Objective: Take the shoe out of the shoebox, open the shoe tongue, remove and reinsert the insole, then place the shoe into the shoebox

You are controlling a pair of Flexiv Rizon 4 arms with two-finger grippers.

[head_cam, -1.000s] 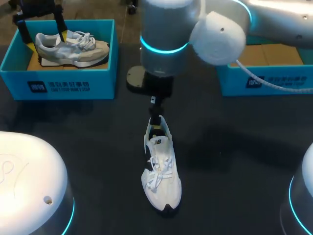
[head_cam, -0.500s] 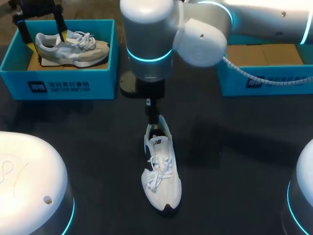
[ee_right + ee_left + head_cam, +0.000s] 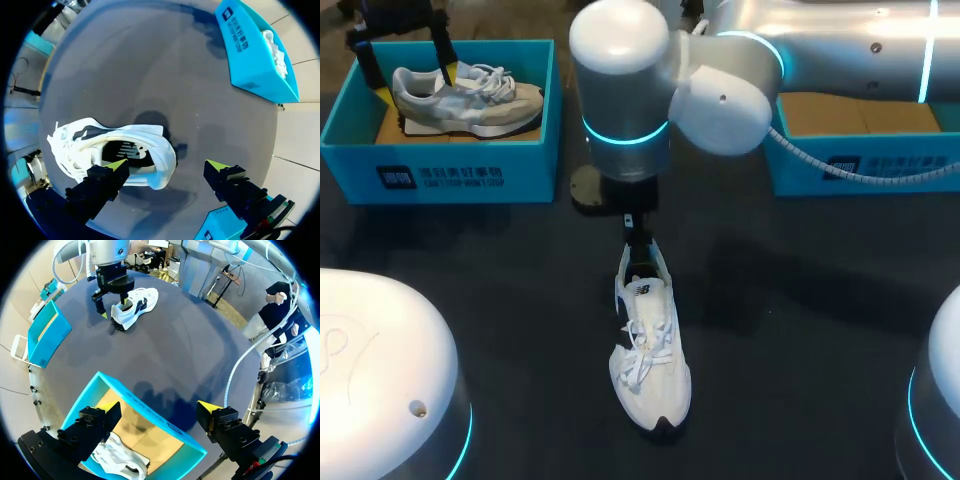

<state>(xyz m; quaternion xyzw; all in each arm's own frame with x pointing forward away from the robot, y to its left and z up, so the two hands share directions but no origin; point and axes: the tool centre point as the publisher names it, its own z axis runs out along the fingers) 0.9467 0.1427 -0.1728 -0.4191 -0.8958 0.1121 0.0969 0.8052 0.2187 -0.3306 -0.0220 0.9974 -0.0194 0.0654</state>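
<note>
White shoe point(image 3: 648, 345) runs near-to-far, toe toward me, heel away.

— Seen from above, what is lost?
— My right arm point(image 3: 650, 90) masks all but one finger of my right gripper point(image 3: 634, 225) and part of the right shoebox point(image 3: 920, 160), cropped at the edge.
— And at the left wrist?
— The boxed sneaker point(image 3: 122, 465), largely hidden beneath my left gripper point(image 3: 159, 410), one end out of view.
</note>
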